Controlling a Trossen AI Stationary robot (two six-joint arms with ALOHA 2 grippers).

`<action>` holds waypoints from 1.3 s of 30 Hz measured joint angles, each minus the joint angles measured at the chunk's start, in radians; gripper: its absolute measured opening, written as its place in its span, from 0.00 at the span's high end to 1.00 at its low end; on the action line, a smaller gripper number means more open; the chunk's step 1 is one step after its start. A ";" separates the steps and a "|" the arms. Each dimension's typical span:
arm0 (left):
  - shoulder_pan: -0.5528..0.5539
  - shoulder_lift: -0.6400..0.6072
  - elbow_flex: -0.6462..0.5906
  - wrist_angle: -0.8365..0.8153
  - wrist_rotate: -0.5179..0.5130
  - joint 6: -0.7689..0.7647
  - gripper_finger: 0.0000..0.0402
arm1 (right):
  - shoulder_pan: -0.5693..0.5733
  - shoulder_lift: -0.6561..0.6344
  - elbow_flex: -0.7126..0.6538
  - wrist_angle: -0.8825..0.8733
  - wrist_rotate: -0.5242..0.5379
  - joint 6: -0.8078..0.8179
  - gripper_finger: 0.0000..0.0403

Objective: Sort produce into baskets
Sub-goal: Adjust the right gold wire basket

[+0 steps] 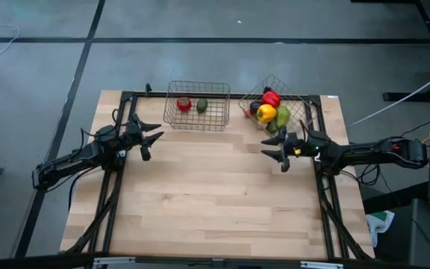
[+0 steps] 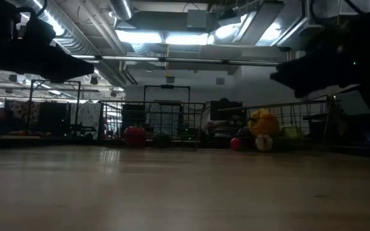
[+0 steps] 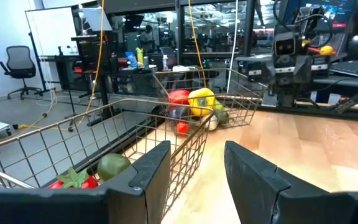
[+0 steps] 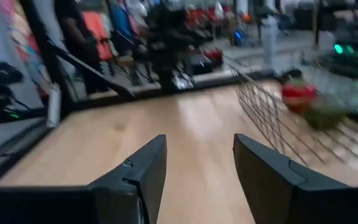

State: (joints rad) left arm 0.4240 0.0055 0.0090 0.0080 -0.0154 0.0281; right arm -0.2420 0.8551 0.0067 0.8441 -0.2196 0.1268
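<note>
Two wire baskets stand at the table's far edge. The left basket [image 1: 197, 106] stands flat and holds a red tomato [image 1: 184, 104] and a green piece [image 1: 201, 105]. The right basket [image 1: 278, 112] is tilted and holds a red pepper [image 1: 271, 98], a yellow pepper [image 1: 266, 113], a green piece [image 1: 283, 116] and a purple ball [image 1: 254, 107]. My left gripper [image 1: 154, 138] is open and empty, near and left of the left basket [image 3: 104, 143]. My right gripper [image 1: 273, 152] is open and empty, near the right basket. The tiny white and orange bits show in the low view [image 2: 264, 142].
Dark metal frame rails [image 1: 114, 194] run along the table's left and right sides. The bare wood tabletop [image 1: 215, 194] spreads between the arms toward the near edge. People and equipment show in the room beyond the table.
</note>
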 joint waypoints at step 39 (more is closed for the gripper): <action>0.000 0.000 0.000 0.001 0.000 0.000 0.63 | -0.001 -0.405 0.020 -0.267 0.564 -0.110 0.54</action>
State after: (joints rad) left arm 0.4236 0.0055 0.0090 0.0093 -0.0151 0.0280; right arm -0.2432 0.4503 0.0268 0.5768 0.3442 0.0165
